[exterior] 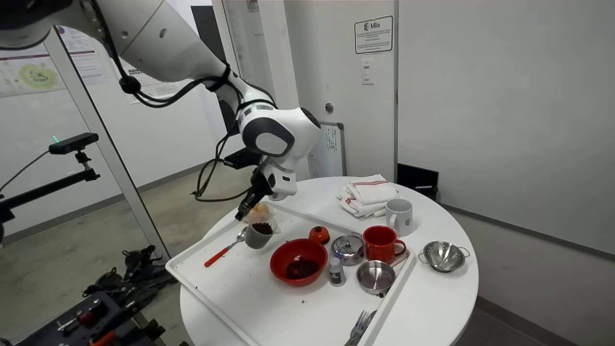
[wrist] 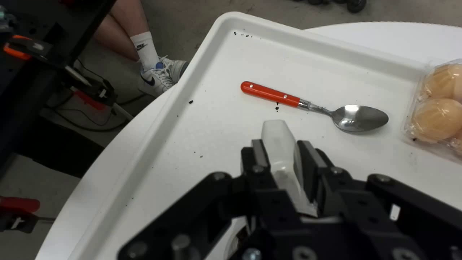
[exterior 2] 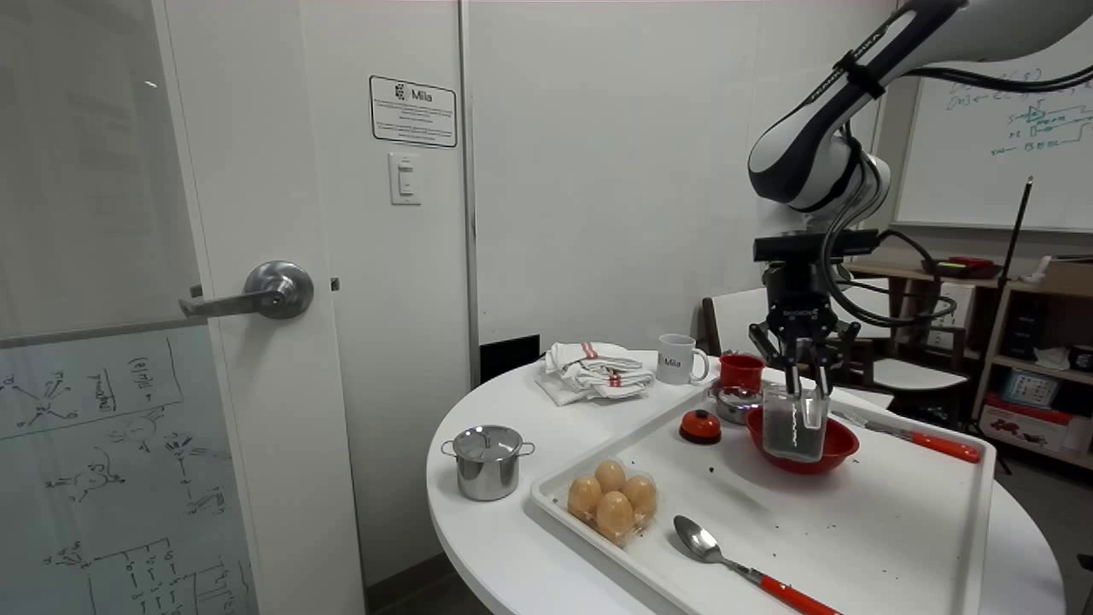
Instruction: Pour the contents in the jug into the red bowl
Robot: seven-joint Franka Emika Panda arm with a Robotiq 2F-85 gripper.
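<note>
The jug point(exterior: 258, 238) is grey and translucent with dark bits inside. In an exterior view it hangs upright or nearly so above the tray, in front of the red bowl; there the jug point(exterior 2: 792, 431) shows a shadow apart from it. My gripper point(exterior 2: 809, 386) is shut on its handle, which sits between the fingers point(wrist: 281, 144) in the wrist view; the jug's handle point(wrist: 277, 130) points forward. The gripper also shows in an exterior view point(exterior: 242, 213). The red bowl point(exterior: 279, 262) rests on the tray beside the jug, with dark bits in it; it also shows here point(exterior 2: 841, 451).
A white tray point(exterior: 226, 315) bears a red-handled spoon point(wrist: 270, 94), a pack of eggs point(exterior 2: 613, 502), an orange-red round object point(exterior: 319, 235), a small shaker point(exterior: 337, 273), a lidded metal pot point(exterior: 348, 249), a metal pan point(exterior: 376, 277) and a red mug point(exterior: 380, 243). Dark crumbs lie on the tray.
</note>
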